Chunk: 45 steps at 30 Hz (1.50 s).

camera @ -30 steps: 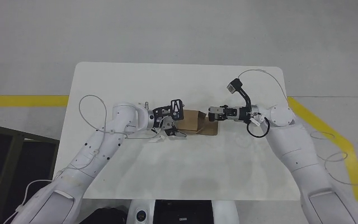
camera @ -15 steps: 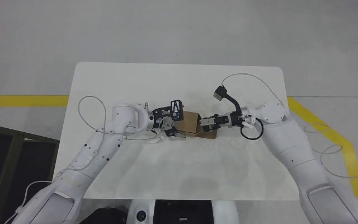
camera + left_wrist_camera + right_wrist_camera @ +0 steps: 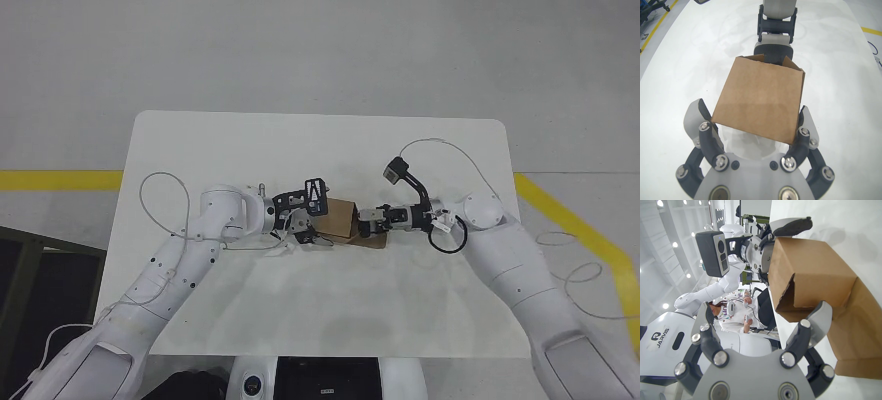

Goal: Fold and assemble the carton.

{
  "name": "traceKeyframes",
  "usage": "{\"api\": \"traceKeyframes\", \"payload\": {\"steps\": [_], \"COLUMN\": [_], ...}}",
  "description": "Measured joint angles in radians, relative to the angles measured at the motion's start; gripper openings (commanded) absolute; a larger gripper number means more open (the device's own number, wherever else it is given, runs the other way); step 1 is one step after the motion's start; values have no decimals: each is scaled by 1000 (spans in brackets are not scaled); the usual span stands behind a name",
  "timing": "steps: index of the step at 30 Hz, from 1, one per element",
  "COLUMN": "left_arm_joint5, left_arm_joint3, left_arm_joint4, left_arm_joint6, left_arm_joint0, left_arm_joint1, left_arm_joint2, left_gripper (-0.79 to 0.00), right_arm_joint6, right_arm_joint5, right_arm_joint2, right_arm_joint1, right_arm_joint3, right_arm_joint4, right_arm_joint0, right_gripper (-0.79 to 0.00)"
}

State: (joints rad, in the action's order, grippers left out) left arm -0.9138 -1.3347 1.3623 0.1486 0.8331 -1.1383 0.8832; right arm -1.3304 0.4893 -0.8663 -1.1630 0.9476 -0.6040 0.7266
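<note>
A brown carton [image 3: 340, 217] lies on its side at the middle of the white table [image 3: 200, 140]. My left gripper [image 3: 303, 228] is open around its closed end; in the left wrist view the carton [image 3: 761, 98] sits between both fingers [image 3: 701, 111]. My right gripper [image 3: 368, 222] is at the opposite, open end and stands open. In the right wrist view one finger [image 3: 821, 315] rests against the carton [image 3: 810, 275] by a loose flap [image 3: 851, 332], while the other finger hangs free. The left gripper also shows beyond the carton's far edge.
The table has bare white surface on all sides of the carton. Its front edge lies close to my body, and grey floor with a yellow line [image 3: 60, 180] runs past both ends.
My right gripper has moved from above the carton's end down and inward against its open end, with the wrist turned. The left gripper and carton have stayed put.
</note>
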Motion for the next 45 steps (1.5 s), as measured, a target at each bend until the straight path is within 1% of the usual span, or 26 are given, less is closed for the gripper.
{"api": "traceKeyframes", "payload": {"steps": [7,11,20,24,29,32,38,41,45], "left_arm_joint5": [0,2,1,16,16,32,45,67,97], "left_arm_joint3": [-5,-9,-28,-31,-30,-22,-3,17,43], "left_arm_joint4": [-4,-7,-3,-17,-42,-64,-75,-38,21], "left_arm_joint6": [6,11,27,37,42,33,-21,-79,-198], "left_arm_joint0": [2,5,23,33,45,54,59,60,67], "left_arm_joint1": [0,0,8,8,11,11,7,4,3], "left_arm_joint2": [2,4,23,29,43,50,45,38,35], "left_gripper": [0,0,0,0,0,0,0,0,0], "right_arm_joint6": [49,53,69,84,75,75,77,78,76], "right_arm_joint5": [20,24,48,57,69,73,78,78,76], "right_arm_joint2": [9,24,41,46,59,68,72,68,59], "right_arm_joint1": [-16,-29,-56,-70,-86,-96,-111,-115,-116], "right_arm_joint3": [-16,-14,-57,-79,-102,-117,-141,-154,-162], "right_arm_joint4": [-7,-15,-47,-70,-82,-83,-83,-81,-77], "right_arm_joint0": [-1,-3,-13,-13,-18,-25,-38,-43,-46], "right_gripper": [0,0,0,0,0,0,0,0,0]}}
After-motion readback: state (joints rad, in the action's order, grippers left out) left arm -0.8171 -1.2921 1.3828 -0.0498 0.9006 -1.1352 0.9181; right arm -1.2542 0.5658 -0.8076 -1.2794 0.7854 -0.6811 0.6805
